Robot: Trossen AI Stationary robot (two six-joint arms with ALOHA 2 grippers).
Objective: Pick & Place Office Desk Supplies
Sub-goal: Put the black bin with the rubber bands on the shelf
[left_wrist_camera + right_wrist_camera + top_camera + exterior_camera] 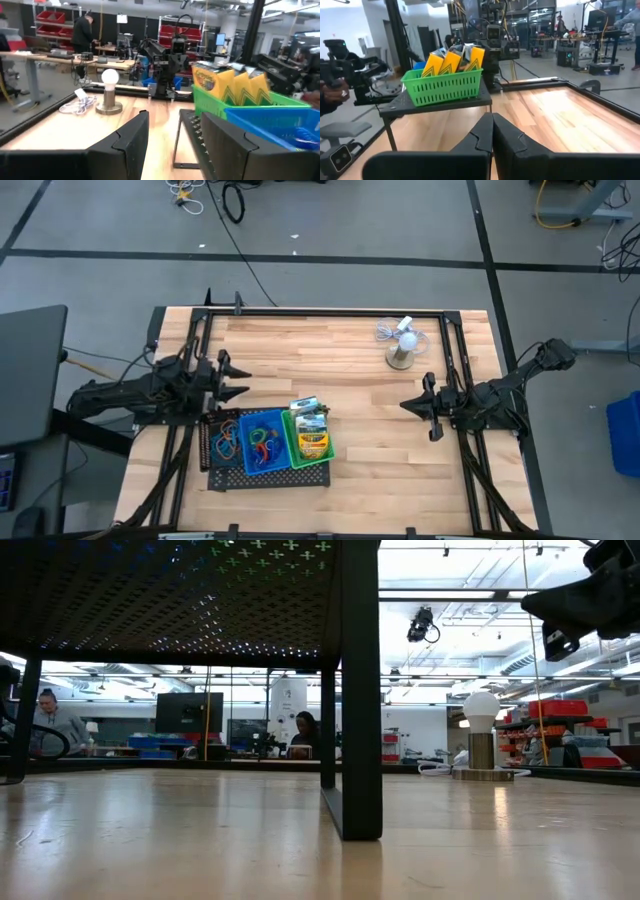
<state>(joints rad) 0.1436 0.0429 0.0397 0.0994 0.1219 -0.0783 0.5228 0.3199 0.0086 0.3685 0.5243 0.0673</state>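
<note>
Three small bins stand side by side on a raised black mesh tray (222,478): a black bin (224,442) and a blue bin (264,465), both with coloured rubber-band loops (262,438), and a green bin (296,452) with a yellow crayon box (314,445) and small green-white boxes (305,407). My left gripper (238,378) hangs open just beyond the tray's far left corner; its fingers (125,145) hold nothing. My right gripper (405,405) hangs shut to the right of the tray, its fingers (492,132) pointing level at the green bin (445,86).
A small lamp with a white bulb on a round base stands at the far right of the table, its cord coiled beside it. The tray rests on thin black legs (360,690). Bare wood lies between the tray and my right gripper. People are in the room beyond.
</note>
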